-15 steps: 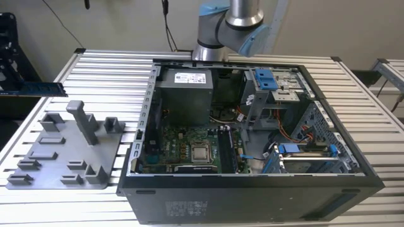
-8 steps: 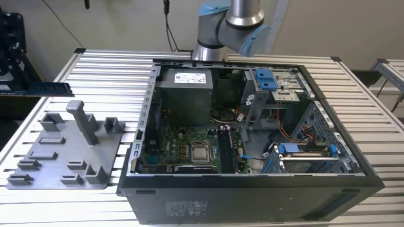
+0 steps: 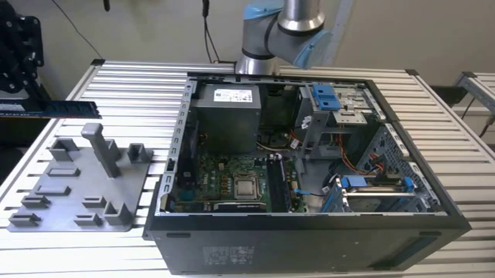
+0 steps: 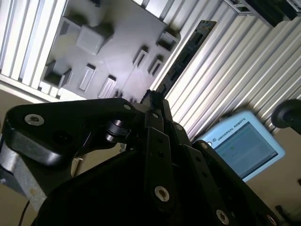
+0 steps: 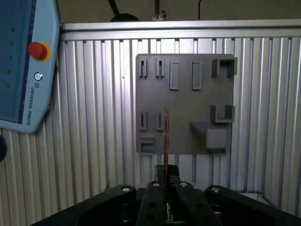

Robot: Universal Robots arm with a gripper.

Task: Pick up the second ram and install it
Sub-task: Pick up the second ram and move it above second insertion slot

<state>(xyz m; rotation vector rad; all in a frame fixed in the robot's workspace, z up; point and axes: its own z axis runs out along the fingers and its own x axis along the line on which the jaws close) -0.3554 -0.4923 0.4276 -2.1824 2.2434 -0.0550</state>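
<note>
Hand [image 5: 167, 173] clamped on ram [image 5: 166, 136] near its middle, above desk [image 5: 94, 117]. Judged light, stiff, fragile; hold edges, avoid chips, contacts.

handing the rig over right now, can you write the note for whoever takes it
Hand: shut on the ram, gripping it near the middle; the stick juts out level.
Ram: in the air over the grey holder plate, apart from it, to the exterior view's left of the open case.
Done: the pick-up.
Left: the install. The ram is not yet in the case and is well away from the motherboard.
</note>
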